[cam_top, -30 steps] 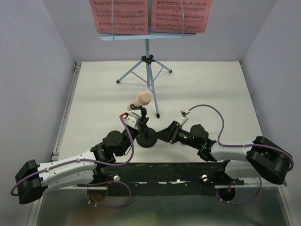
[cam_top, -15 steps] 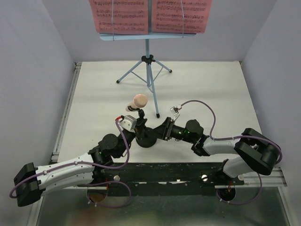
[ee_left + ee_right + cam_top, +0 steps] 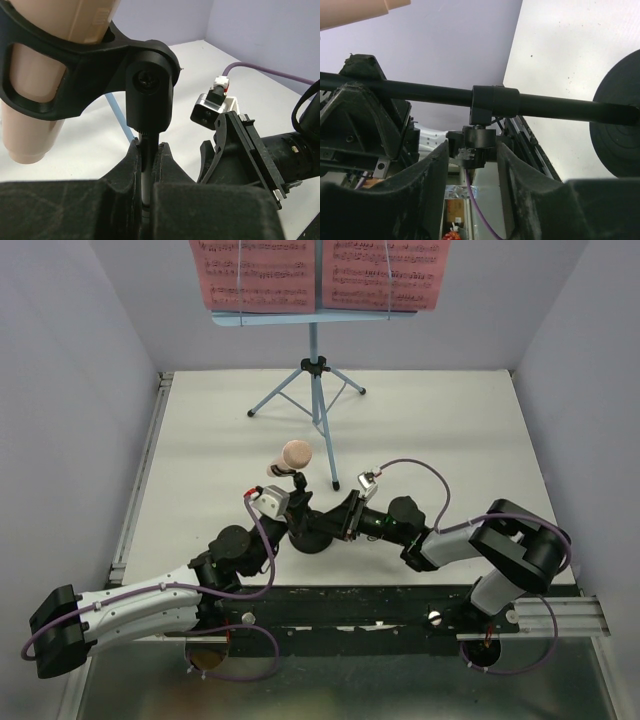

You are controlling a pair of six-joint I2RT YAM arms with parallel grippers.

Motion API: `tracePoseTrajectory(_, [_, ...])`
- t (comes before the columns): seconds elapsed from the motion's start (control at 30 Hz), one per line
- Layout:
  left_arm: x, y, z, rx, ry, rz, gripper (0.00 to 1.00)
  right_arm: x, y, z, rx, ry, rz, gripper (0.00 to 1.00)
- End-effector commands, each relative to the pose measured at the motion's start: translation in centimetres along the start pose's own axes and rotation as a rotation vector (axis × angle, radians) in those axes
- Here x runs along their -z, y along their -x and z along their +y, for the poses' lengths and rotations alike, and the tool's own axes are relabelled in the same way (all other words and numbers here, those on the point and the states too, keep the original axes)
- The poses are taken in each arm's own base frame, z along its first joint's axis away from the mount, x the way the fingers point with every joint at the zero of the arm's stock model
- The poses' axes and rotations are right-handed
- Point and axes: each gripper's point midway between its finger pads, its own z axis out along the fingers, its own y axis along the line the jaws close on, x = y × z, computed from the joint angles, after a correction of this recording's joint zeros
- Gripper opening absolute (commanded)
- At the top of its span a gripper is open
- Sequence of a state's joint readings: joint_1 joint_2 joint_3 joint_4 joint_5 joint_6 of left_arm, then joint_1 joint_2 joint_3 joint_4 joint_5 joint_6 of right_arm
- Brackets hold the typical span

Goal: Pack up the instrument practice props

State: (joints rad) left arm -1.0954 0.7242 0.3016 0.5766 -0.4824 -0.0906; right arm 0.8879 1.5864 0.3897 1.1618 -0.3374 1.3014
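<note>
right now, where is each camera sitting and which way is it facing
top external: fixed above and behind the bases, looking down the table toward the music stand; left arm and right arm show whole.
left wrist: on the left arm, looking along the left gripper, clamped on the mic stand; microphone overhead.
right wrist: low, turned sideways, looking past the open right gripper at that stand's pole.
shared: both wrist views see the mic stand.

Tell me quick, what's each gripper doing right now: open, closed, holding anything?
Left gripper: closed on the pole of the mic stand.
Right gripper: open, holding nothing.
</note>
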Motion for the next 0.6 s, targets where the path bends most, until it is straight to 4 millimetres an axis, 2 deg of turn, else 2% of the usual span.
tracePoseTrajectory(0.0, [0.2,1.0,0.0,0.041,0.005,-0.042,0.0,-0.3,0.7,1.7,-0.021,0.088,-0.022,0.42])
tracePoseTrajectory(0.1, [0.2,1.0,0.1,0.043,0.008,-0.044,0.0,-0.7,0.8,1.9,-0.024,0.1,-0.013,0.25])
tracePoseTrajectory(0.23, [0.3,1.0,0.0,0.044,0.003,-0.044,0.0,-0.8,1.0,1.9,-0.034,0.102,-0.018,0.2])
tracePoseTrajectory(0.27, [0.4,0.9,0.0,0.044,0.003,-0.044,0.0,-0.8,1.1,1.9,-0.037,0.107,-0.023,0.21])
tracePoseTrajectory(0.37, [0.5,0.7,0.0,0.044,0.002,-0.041,0.0,-0.8,1.5,1.9,-0.053,0.112,-0.038,0.37])
tracePoseTrajectory(0.43, [0.5,0.7,0.1,0.044,0.002,-0.041,0.0,-0.8,1.7,2.0,-0.064,0.121,-0.045,0.44])
tracePoseTrajectory(0.57, [0.5,0.7,0.0,0.045,-0.001,-0.042,0.0,-1.1,2.1,2.2,-0.079,0.138,-0.047,0.47])
